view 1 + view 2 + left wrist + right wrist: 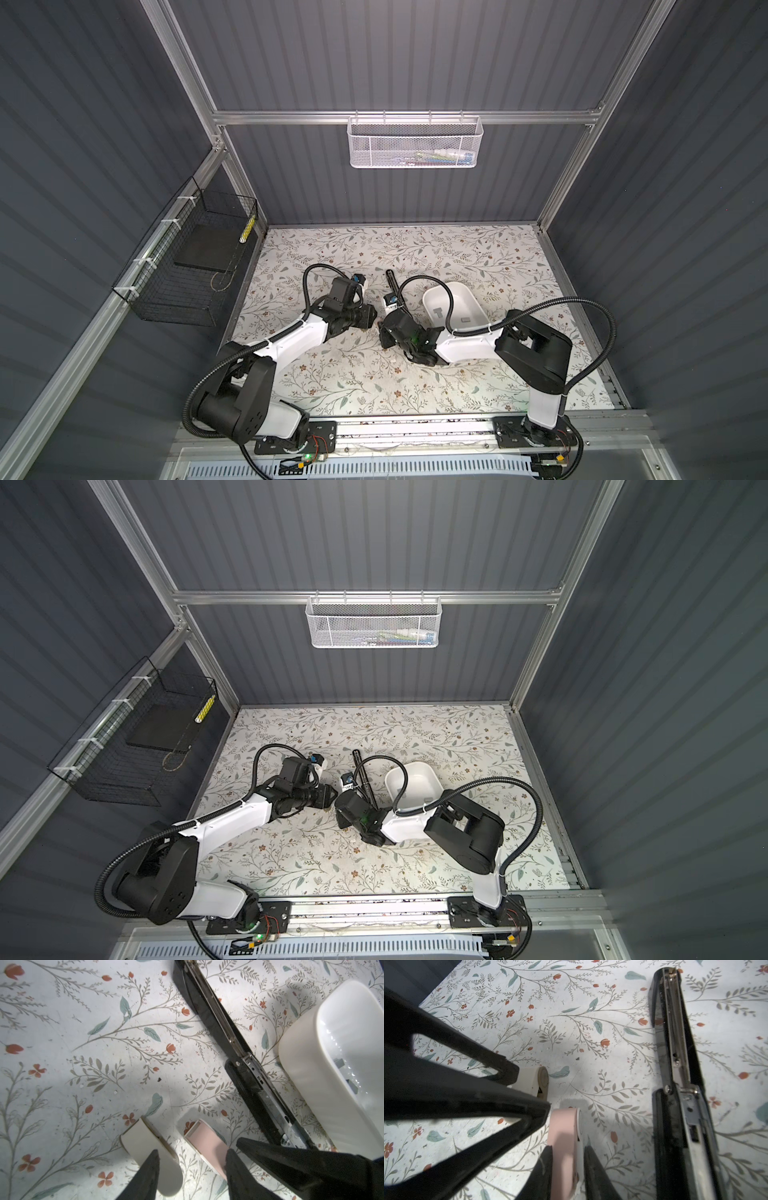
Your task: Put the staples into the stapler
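The black stapler [392, 282] [358, 766] lies opened flat on the floral table, its metal rail facing up [216, 1022] [675, 1032]. Grey staples [465, 320] [339, 1063] lie in a white tub [469, 295] [419, 771] [307, 1076] just right of it. My left gripper [360, 282] [318, 763] [166, 1126] hovers left of the stapler, open, with a white piece and a pink piece below it. My right gripper [390, 302] [347, 781] [577, 1122] sits close beside it, also left of the stapler. It is narrowly open, and I see a pink piece between its fingers.
A white mesh basket [415, 141] hangs on the back rail. A black wire basket [187, 266] is fixed to the left wall. The right arm's cable [449, 299] loops over the tub. The left gripper's black fingers [467, 1095] fill the space beside my right jaws.
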{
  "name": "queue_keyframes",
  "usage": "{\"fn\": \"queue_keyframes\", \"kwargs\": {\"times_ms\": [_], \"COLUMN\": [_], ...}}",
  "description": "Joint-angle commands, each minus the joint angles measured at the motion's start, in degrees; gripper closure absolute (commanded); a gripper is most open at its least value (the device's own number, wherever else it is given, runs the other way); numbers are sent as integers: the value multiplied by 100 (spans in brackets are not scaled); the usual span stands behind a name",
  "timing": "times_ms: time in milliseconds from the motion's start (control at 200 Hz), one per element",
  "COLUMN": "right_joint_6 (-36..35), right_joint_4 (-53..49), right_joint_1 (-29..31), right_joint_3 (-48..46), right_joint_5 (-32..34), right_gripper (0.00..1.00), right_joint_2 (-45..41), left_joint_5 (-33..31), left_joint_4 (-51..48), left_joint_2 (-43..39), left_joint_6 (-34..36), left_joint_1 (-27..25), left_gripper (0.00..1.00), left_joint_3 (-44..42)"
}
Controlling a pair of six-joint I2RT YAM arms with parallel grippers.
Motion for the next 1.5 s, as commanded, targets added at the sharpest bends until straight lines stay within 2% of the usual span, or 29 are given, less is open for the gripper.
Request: {"fn": "queue_keyframes", "kwargs": {"times_ms": [0, 710, 1101, 1496], "right_joint_6": [59, 181, 350, 268], "right_joint_4": [-382, -171, 417, 380], "right_joint_1": [88, 138, 151, 160], "right_joint_3": [-236, -611, -1125, -1006], "right_joint_5": [-47, 149, 190, 221], "right_gripper": [72, 72, 74, 74], "right_joint_2": [307, 532, 749, 737], "left_joint_5": [119, 418, 447, 399], "left_joint_4": [-117, -1, 15, 2], "left_joint_2": [125, 28, 63, 87], "left_joint_6": [102, 154, 172, 184], "left_joint_1": [-24, -42, -58, -63], "left_gripper": [48, 51, 52, 52], "left_joint_3": [191, 143, 145, 178]}}
